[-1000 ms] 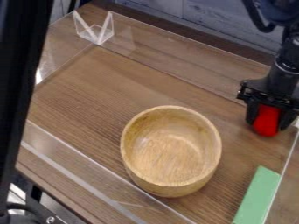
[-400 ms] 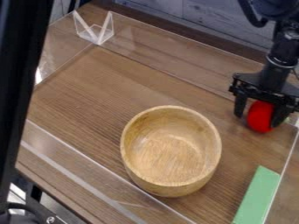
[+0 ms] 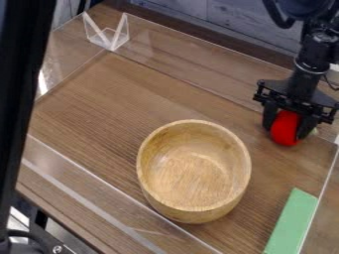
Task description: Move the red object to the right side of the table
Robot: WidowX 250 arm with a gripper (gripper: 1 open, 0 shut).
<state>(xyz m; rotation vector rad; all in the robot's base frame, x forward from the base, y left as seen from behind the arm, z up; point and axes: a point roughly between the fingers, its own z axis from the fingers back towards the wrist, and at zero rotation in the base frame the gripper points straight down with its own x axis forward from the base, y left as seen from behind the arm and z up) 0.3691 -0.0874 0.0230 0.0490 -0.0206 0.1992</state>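
The red object (image 3: 283,132), a small glossy toy, rests on the brown wood-grain table (image 3: 119,99) near its right edge. My gripper (image 3: 294,117) points straight down right over it. Its black fingers (image 3: 265,100) are closed on either side of the toy, gripping it. The gripper body hides the toy's top.
A round light wooden bowl (image 3: 195,169) sits in the front middle, left of the gripper. A flat green block (image 3: 292,223) lies at the front right corner. Clear acrylic walls border the table, and a clear folded stand (image 3: 106,32) sits at the back left.
The jaws are still closed around the red object. Gripper and toy both sit slightly further left in the picture than a second ago.
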